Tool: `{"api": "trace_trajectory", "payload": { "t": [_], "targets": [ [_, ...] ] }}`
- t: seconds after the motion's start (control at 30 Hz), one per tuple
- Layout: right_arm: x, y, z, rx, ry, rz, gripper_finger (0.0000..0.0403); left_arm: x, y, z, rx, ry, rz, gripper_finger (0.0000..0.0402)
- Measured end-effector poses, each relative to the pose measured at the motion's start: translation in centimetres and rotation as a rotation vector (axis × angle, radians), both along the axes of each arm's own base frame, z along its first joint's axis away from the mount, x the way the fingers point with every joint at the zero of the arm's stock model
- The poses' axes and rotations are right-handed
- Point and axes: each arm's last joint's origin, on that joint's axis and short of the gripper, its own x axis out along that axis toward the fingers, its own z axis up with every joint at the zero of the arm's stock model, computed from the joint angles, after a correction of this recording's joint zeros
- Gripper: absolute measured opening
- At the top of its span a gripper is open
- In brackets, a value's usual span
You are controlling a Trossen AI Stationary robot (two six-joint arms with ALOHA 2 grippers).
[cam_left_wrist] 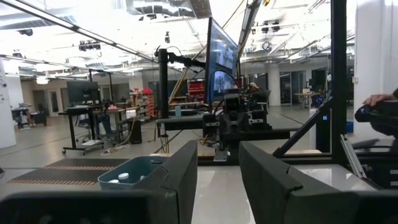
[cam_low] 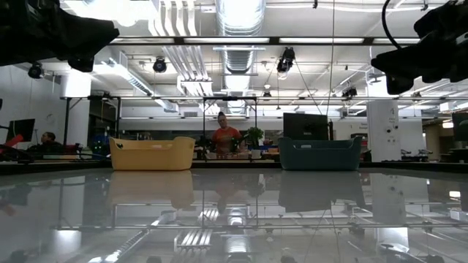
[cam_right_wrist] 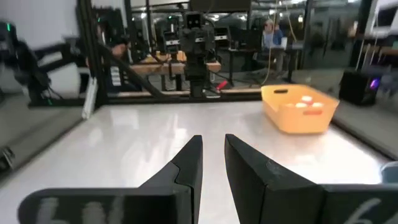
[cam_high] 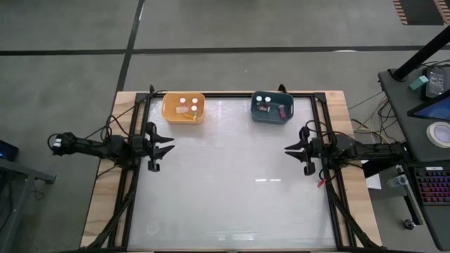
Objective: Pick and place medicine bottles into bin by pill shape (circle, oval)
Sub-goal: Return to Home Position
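Claws first: your left claw hangs empty, fingers apart, at the table's left edge in the high view, and your right claw is empty and narrowly parted at the right edge. Medicine bottles show only inside the yellow bin and blue bin at upper centre. Sorting looks done, so ease both arms home slowly, high and clear of the bins.

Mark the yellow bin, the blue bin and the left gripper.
yellow bin (cam_low: 152,156), low view, on its facing side wall.
blue bin (cam_low: 320,156), low view, on its facing side wall.
left gripper (cam_high: 171,145), high view, midway between its open fingertips.
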Motion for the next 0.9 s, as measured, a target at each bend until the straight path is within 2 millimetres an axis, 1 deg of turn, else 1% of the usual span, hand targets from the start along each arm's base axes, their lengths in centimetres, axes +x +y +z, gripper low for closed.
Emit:
{"api": "trace_trajectory", "payload": {
  "t": [0.1,0.9],
  "targets": [
    [0.0,0.0,0.0,0.049,0.001,0.002,0.0059,0.01,0.0,0.0,0.0,0.0,0.0,0.0104],
    [0.14,0.02,-0.14,0.042,0.022,0.005,0.0059,0.02,0.0,-0.02,0.0,0.002,0.0,0.0104]
  ]
}}
